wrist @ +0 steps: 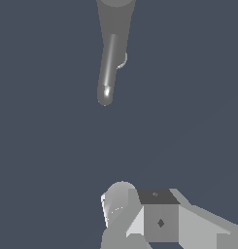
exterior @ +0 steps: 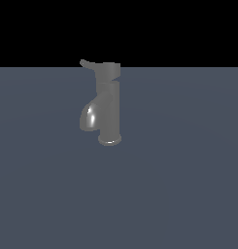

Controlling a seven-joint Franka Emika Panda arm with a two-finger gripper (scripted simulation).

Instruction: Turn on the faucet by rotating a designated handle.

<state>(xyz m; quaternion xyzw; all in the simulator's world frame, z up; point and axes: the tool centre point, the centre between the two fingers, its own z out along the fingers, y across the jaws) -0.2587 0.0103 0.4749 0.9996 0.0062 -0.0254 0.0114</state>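
Dull grey metallic upright faucet standing on slate-blue tabletop; thin flat grey handle projecting sideways, offering leverage; claw hovering apart, grip state unclear.

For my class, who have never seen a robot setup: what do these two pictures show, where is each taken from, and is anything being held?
Both are simulator renders, not photos. The exterior view comes from a camera off the arm: a grey faucet stands on a flat blue-grey surface, its thin handle sticking out from the top cap toward that view's left. No arm appears there. The wrist view comes from a camera on the robot arm: the faucet lies ahead, and the pale blocks at the edge are part of the gripper. Nothing seems held; whether it is open is unclear.
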